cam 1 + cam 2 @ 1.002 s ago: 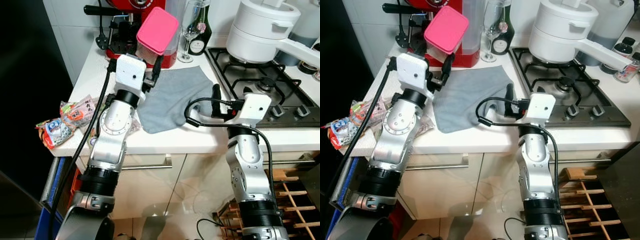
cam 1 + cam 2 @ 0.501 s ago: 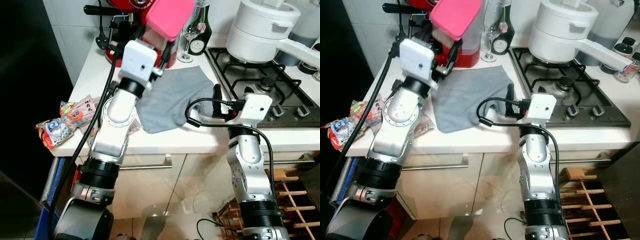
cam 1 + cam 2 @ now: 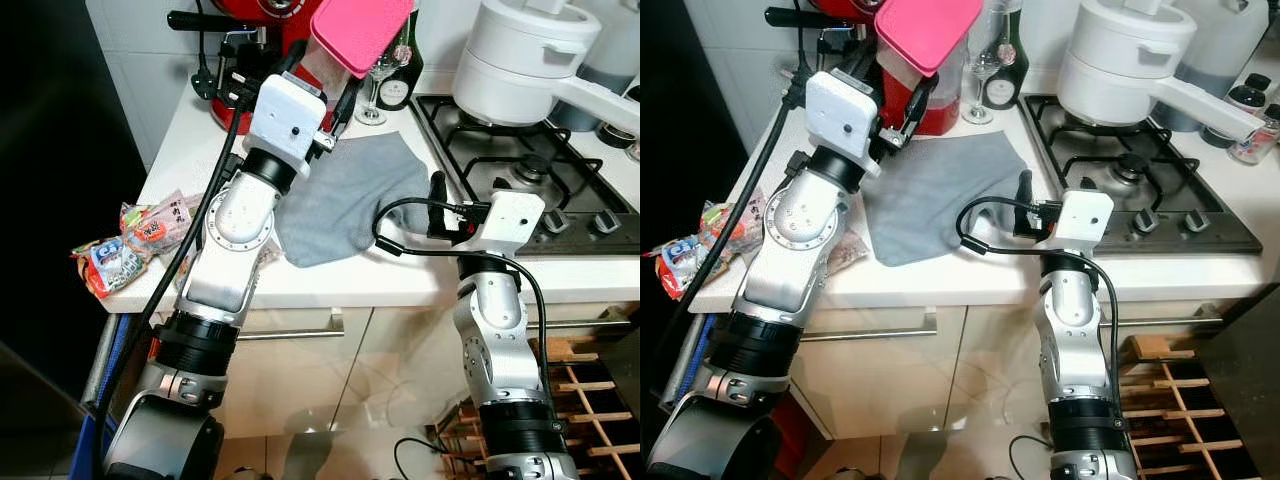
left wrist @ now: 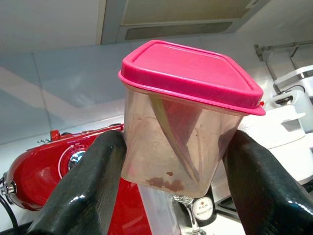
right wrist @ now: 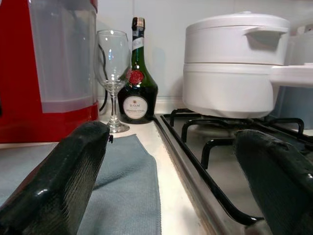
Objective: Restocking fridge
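Right gripper (image 5: 166, 166) is parked low at the counter edge, fingers wide apart, nothing held. Over the last second the tub (image 4: 188, 117) has been raised a little higher by the left gripper (image 4: 176, 186) — pickup looks done, fridge carry is next. Tub: clear, pink lid (image 3: 360, 30), nearly empty, tilted, clamped between both fingers.

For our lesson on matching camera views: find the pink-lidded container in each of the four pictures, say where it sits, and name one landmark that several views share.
Left eye view: pink-lidded container at top centre, held up by the left gripper.
Right eye view: top, left of centre.
Left wrist view: centre, between the two black fingers.
Right wrist view: not in it.
Shared landmark: the wine glass, also at.
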`<state>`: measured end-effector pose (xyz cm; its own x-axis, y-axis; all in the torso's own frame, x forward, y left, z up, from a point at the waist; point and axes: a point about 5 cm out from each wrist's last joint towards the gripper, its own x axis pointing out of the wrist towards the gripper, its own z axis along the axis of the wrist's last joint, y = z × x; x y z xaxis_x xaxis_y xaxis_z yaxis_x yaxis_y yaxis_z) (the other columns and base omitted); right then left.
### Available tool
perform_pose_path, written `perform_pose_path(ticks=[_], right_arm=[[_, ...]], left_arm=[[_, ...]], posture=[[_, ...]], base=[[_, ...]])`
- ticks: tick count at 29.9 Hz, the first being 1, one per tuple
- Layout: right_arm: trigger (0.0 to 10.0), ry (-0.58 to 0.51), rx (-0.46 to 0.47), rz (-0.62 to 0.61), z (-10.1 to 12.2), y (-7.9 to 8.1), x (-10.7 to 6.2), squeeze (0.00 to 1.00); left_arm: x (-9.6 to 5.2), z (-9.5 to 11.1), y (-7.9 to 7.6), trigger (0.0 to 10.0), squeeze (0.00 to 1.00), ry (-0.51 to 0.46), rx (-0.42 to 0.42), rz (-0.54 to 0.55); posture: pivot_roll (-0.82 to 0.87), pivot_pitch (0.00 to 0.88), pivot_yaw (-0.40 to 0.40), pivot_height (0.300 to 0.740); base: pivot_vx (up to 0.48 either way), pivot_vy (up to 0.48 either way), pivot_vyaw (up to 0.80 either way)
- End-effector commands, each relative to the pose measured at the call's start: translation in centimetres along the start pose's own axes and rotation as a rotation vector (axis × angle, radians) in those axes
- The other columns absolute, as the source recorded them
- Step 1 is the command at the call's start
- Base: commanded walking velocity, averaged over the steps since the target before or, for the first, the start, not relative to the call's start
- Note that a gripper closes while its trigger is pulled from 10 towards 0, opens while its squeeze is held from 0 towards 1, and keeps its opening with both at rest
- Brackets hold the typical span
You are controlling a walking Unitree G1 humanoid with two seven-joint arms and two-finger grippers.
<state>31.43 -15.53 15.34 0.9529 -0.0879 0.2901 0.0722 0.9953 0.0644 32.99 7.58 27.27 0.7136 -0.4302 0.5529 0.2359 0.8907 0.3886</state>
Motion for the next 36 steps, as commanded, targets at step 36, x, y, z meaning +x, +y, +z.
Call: perform_pose_path(ticks=[36], right_arm=[[10.0,0.084,-0.010,-0.012,-1.8,-0.8,-1.4,0.00]], left_arm=[[-0.7,0.1,-1.2,10.0,0.00,0.025,-0.037,-0.031]], posture=[[-0.06,0.000,-0.019,0.740]], base=[[-0.248,0.000,0.00]])
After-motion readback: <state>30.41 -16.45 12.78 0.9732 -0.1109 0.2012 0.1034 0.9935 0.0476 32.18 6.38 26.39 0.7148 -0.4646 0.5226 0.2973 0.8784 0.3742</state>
